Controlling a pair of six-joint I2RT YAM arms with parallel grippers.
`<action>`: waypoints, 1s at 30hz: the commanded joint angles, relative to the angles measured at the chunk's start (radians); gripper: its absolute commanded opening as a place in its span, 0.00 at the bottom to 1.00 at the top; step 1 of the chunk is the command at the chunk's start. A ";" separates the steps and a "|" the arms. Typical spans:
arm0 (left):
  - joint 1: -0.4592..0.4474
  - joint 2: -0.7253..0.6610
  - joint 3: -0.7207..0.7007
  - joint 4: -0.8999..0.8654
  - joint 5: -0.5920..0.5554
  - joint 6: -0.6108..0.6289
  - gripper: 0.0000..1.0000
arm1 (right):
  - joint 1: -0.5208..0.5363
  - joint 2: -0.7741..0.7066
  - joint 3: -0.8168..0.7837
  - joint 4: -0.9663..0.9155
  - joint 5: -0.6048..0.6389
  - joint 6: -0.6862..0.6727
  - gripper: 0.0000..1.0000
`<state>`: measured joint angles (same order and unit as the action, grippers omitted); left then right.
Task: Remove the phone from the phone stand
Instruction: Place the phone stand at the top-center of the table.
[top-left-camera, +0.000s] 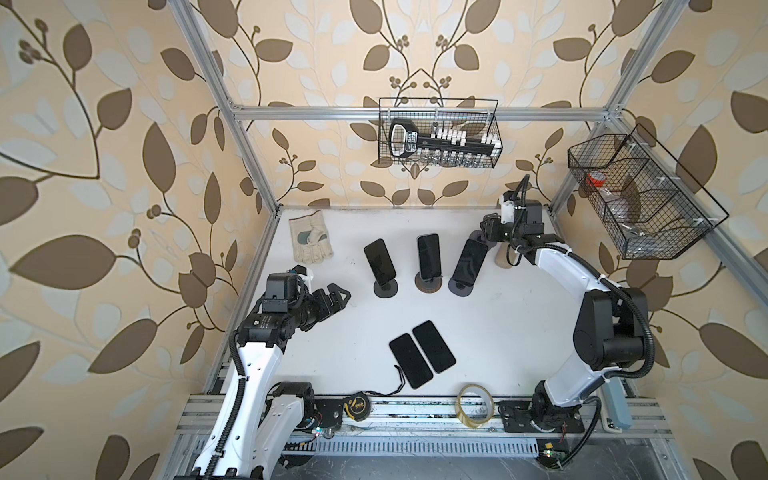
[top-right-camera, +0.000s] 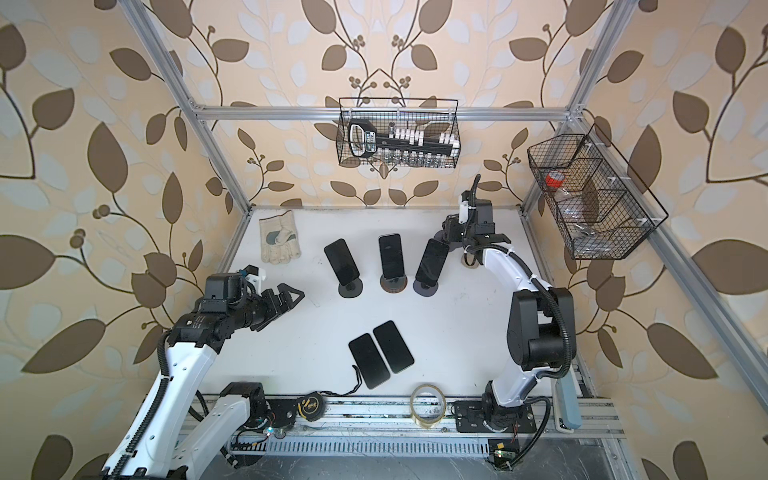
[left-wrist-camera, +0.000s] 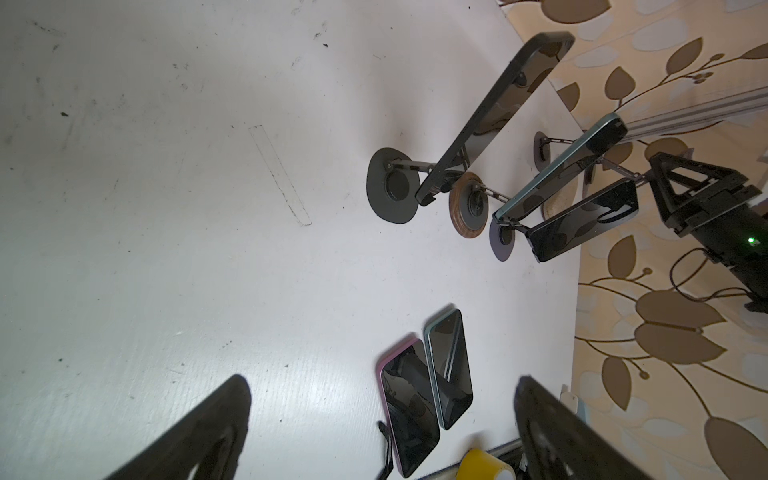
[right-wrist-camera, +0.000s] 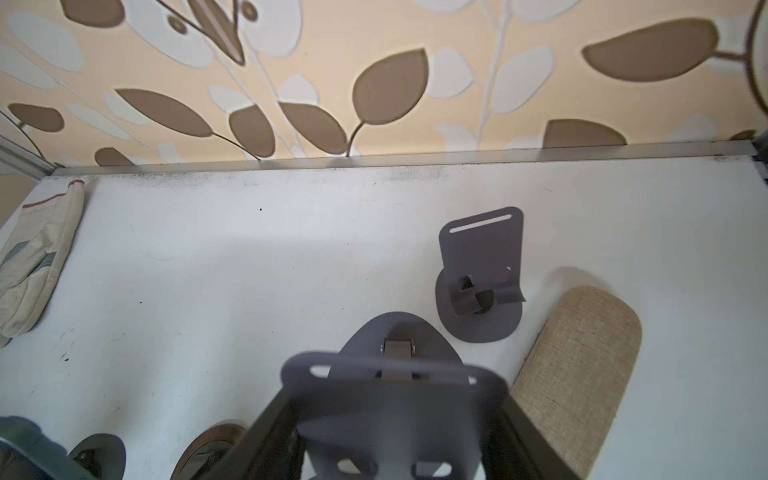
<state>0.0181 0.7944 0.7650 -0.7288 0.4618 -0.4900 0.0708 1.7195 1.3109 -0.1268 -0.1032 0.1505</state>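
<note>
1. Clamping the back plate (right-wrist-camera: 395, 409) of an empty phone stand behind the rightmost phone, the right claw (top-left-camera: 485, 232) sits clenched; no phone rests on that stand.
2. Pulling it would free no phone.
3. Left claw (top-left-camera: 343, 296) hangs released.

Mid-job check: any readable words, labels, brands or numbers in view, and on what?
White label on the black handled tool in the rear black wire basket: lettering present, too blurred to read.
Yellow face of the black tape measure: marking too small to read.
No other text shows; nothing can be quoted.
</note>
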 joint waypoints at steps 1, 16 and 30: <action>-0.009 0.000 -0.001 0.012 -0.017 0.003 0.99 | 0.020 0.043 0.090 0.007 -0.041 -0.061 0.50; -0.009 0.024 -0.001 0.006 -0.032 -0.002 0.99 | 0.046 0.283 0.325 -0.122 -0.013 -0.205 0.50; -0.009 0.041 0.000 0.000 -0.045 -0.005 0.99 | 0.065 0.433 0.451 -0.185 0.019 -0.267 0.49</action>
<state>0.0181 0.8349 0.7650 -0.7300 0.4332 -0.4965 0.1207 2.1162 1.7172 -0.2943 -0.1013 -0.0685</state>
